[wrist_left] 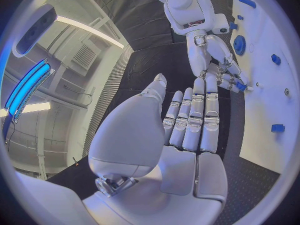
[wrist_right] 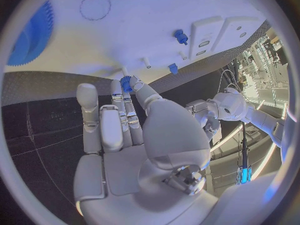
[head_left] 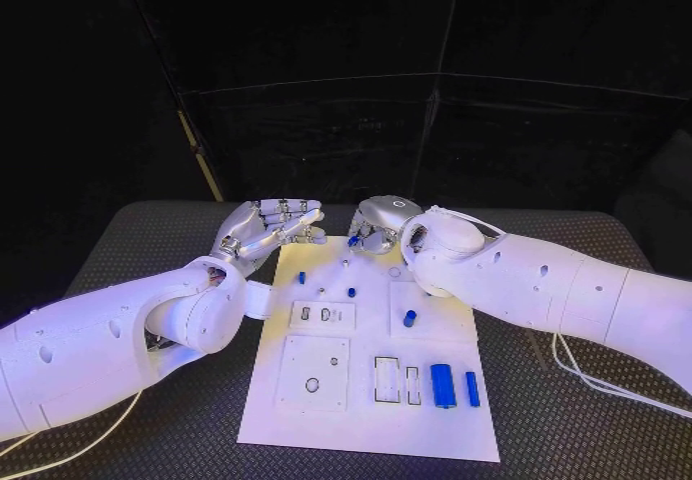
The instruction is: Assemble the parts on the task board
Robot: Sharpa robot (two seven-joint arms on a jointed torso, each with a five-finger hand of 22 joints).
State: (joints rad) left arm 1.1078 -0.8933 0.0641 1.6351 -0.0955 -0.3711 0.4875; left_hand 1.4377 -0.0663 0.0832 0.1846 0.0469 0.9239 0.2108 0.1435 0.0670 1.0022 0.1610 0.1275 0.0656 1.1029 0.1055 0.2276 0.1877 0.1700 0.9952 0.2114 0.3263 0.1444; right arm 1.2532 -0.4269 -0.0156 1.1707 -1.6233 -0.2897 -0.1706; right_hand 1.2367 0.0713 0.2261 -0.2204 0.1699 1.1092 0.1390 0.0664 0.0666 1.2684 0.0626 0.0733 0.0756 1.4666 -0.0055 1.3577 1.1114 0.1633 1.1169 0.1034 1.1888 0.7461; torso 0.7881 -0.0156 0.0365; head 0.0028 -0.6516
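Observation:
The white task board (head_left: 361, 420) lies mid-table. My right hand (head_left: 379, 224) hovers over its far edge and pinches a small blue part (head_left: 353, 240) between thumb and fingertip; the same blue part (wrist_right: 127, 82) shows at the fingertips in the right wrist view, just above the board (wrist_right: 156, 10). My left hand (head_left: 268, 230) is raised beside the board's far left corner, palm open, fingers straight, holding nothing. In the left wrist view the left hand (wrist_left: 184, 130) faces the right hand (wrist_left: 215, 60) and its blue part (wrist_left: 239, 86).
On the board stand two small blue pegs (head_left: 302, 277) (head_left: 351, 292), a short blue cylinder (head_left: 410, 319), and a thick blue cylinder (head_left: 443, 385) beside a thin blue bar (head_left: 472, 388). A blue gear (wrist_right: 34, 35) lies on the board near my right hand.

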